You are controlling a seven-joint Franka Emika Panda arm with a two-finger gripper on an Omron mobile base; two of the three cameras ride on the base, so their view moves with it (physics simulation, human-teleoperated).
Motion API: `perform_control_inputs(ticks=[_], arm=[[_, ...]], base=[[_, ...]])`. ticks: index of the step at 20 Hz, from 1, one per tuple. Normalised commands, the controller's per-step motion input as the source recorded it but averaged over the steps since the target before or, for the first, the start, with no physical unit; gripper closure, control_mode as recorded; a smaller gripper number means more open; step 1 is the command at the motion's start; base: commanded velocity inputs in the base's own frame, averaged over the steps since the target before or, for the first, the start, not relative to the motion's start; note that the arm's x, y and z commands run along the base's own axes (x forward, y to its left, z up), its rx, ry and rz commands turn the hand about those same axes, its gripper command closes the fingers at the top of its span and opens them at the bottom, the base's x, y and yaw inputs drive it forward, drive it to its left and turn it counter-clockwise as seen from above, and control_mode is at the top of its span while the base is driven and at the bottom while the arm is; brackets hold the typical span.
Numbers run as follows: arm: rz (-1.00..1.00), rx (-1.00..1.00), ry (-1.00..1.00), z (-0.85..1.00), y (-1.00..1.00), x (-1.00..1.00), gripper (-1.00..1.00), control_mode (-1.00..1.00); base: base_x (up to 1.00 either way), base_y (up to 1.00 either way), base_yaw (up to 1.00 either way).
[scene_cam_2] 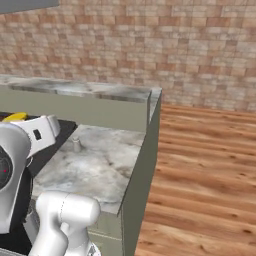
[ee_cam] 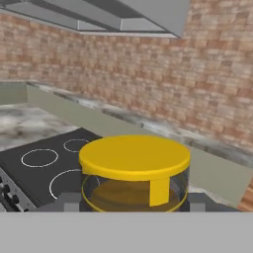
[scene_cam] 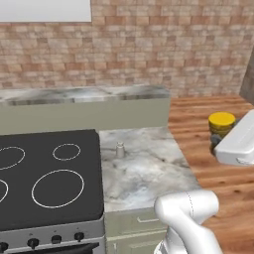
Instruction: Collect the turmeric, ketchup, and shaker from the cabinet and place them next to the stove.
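Note:
My gripper (ee_cam: 134, 203) is shut on the turmeric (ee_cam: 134, 165), a squat jar of brown powder with a yellow lid that stands between the dark fingertips (ee_cam: 66, 201). In the left base view the turmeric (scene_cam: 222, 123) hangs in the air to the right of the counter, over the wood floor, with the gripper (scene_cam: 218, 139) around it. The small grey shaker (scene_cam: 119, 149) stands upright on the marble counter just right of the black stove (scene_cam: 44, 173). From the right base view the shaker (scene_cam_2: 76, 145) and a sliver of the yellow lid (scene_cam_2: 15, 116) show. The ketchup and the cabinet are out of view.
The marble counter (scene_cam: 144, 173) runs between the stove and the wood floor (scene_cam: 218, 188). A raised ledge (scene_cam: 84, 94) and a brick wall stand behind it. A grey range hood (ee_cam: 123, 15) hangs above the stove. Black knobs line the stove's front panel (scene_cam: 54, 239).

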Motion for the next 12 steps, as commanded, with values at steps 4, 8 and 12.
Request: perform_control_inputs(ticks=[4,8,12], arm=[[0.04,0.00,-0.01,-0.58,0.05,0.05,1.00,-1.00],[0.24,0.00,-0.04,-1.00,0.25,0.19,1.00,-1.00],[0.34,0.00,0.00,-0.94,0.29,0.54,1.00,-1.00]], base=[[0.05,0.03,0.00],[0.00,0.00,0.00],[0.00,0.00,0.00]])
